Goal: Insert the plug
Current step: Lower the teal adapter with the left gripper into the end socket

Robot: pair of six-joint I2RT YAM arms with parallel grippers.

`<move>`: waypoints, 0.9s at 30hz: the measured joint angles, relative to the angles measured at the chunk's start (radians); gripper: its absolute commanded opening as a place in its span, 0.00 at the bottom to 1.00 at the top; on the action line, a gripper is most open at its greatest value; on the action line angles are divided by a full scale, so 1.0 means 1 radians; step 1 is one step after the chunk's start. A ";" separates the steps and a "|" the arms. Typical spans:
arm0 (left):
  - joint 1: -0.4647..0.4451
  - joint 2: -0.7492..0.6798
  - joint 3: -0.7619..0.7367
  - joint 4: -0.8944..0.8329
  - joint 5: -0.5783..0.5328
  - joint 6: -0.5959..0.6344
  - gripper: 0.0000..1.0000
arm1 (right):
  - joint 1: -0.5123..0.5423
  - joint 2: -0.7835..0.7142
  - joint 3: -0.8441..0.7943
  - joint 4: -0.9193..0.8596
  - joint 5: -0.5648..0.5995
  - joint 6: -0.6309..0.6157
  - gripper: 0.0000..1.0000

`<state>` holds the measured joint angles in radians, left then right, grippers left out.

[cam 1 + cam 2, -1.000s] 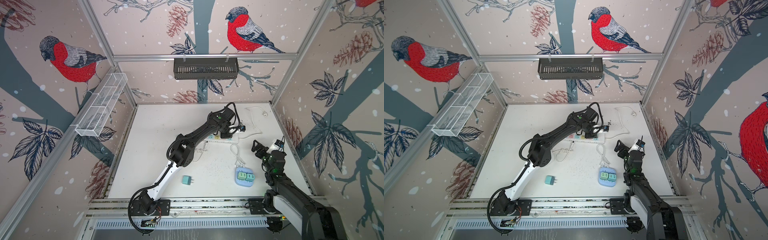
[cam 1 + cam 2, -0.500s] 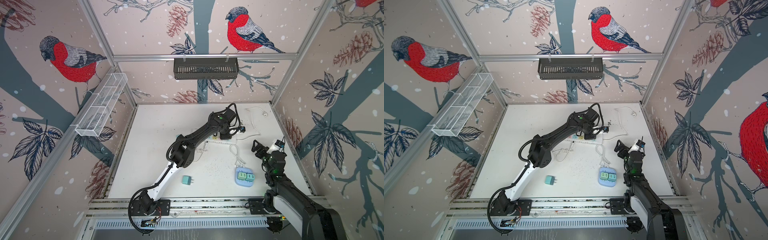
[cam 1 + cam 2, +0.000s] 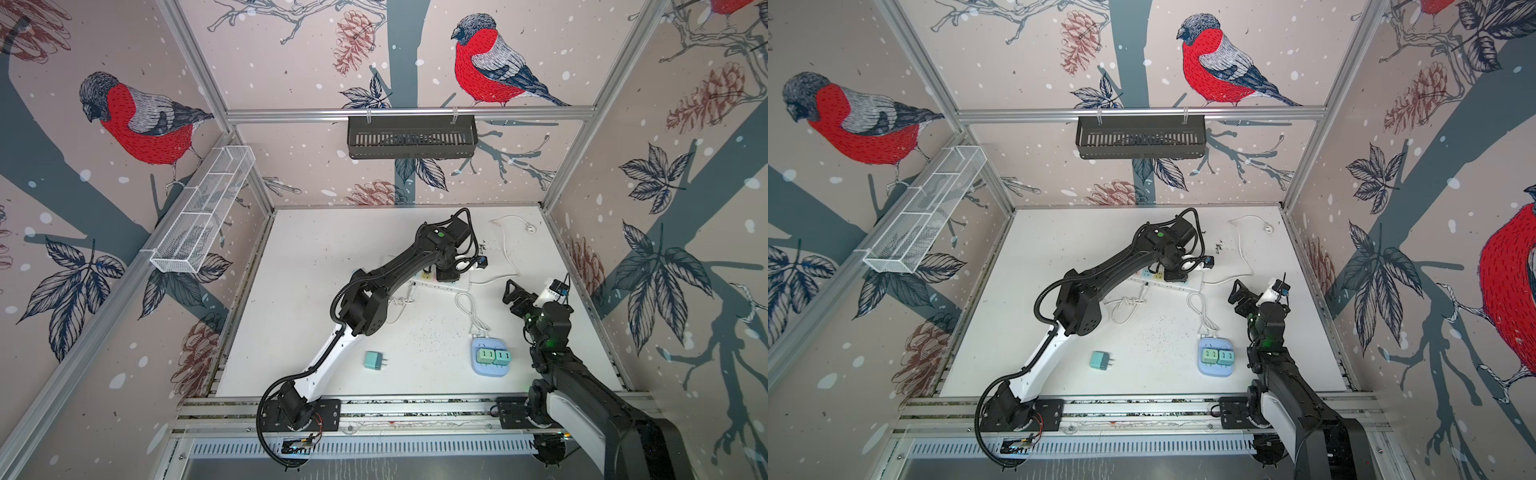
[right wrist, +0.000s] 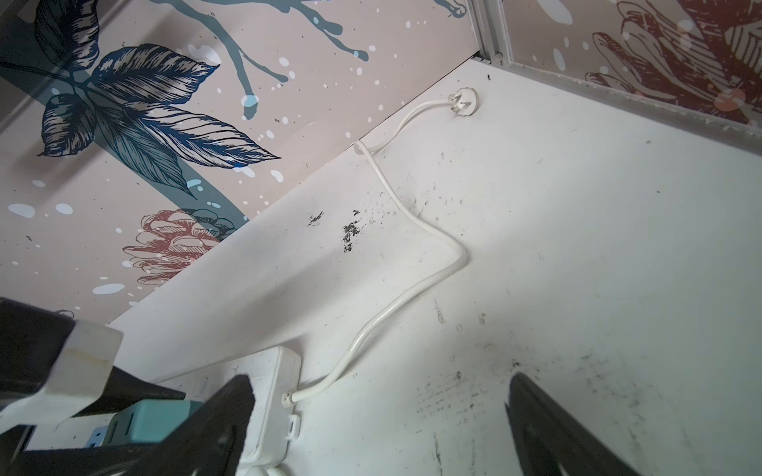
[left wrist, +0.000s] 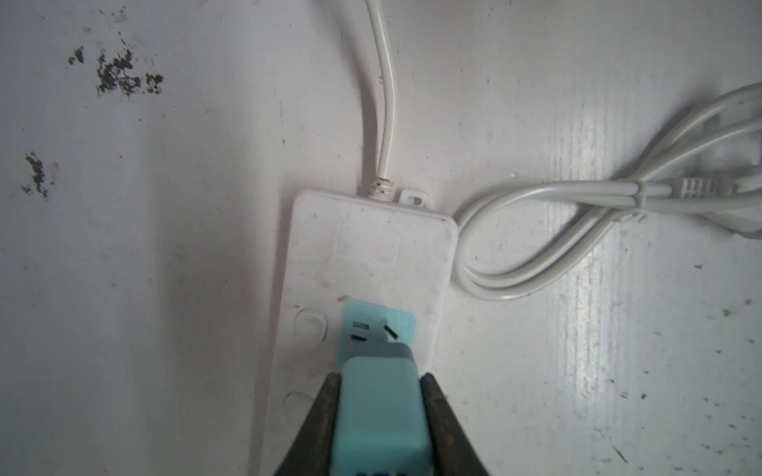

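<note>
My left gripper point(image 5: 379, 377) is shut on a teal plug point(image 5: 379, 412), one finger on each side of its body. The plug stands over a teal socket face point(image 5: 377, 327) on the white power strip point(image 5: 363, 255); its prongs are hidden beneath it. In both top views the left gripper point(image 3: 446, 272) point(image 3: 1173, 274) points down onto the strip point(image 3: 440, 286) at the back middle of the table. My right gripper point(image 3: 515, 293) point(image 4: 379, 387) hovers to the strip's right, open, with nothing between its fingers. From the right wrist view the held plug point(image 4: 152, 420) shows beside the strip's end.
A second teal plug point(image 3: 374, 360) lies loose on the table near the front. A blue socket block point(image 3: 490, 368) with two green plugs sits front right, its white cord looping toward the strip. The strip's own cord ends in a white plug point(image 3: 530, 227) at the back right.
The left gripper has shifted a little over the power strip, still shut on the plug. The right arm has stayed in place.
</note>
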<state>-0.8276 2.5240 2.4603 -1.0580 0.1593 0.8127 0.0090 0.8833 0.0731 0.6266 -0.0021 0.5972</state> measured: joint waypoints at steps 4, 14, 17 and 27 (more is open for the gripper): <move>0.005 0.000 -0.004 0.002 0.002 0.007 0.00 | 0.002 0.000 0.000 0.000 0.000 0.000 0.96; 0.016 -0.047 -0.120 0.143 0.018 0.072 0.00 | 0.008 -0.004 -0.001 0.000 0.003 0.000 0.97; 0.018 -0.026 -0.088 0.160 0.019 0.083 0.00 | 0.010 -0.004 -0.001 0.000 0.003 0.000 0.97; 0.019 -0.038 -0.123 0.245 -0.006 0.051 0.00 | 0.013 -0.004 -0.001 0.000 0.004 0.000 0.97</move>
<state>-0.8085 2.4859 2.3375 -0.8135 0.1535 0.8635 0.0216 0.8795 0.0723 0.6262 0.0021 0.5968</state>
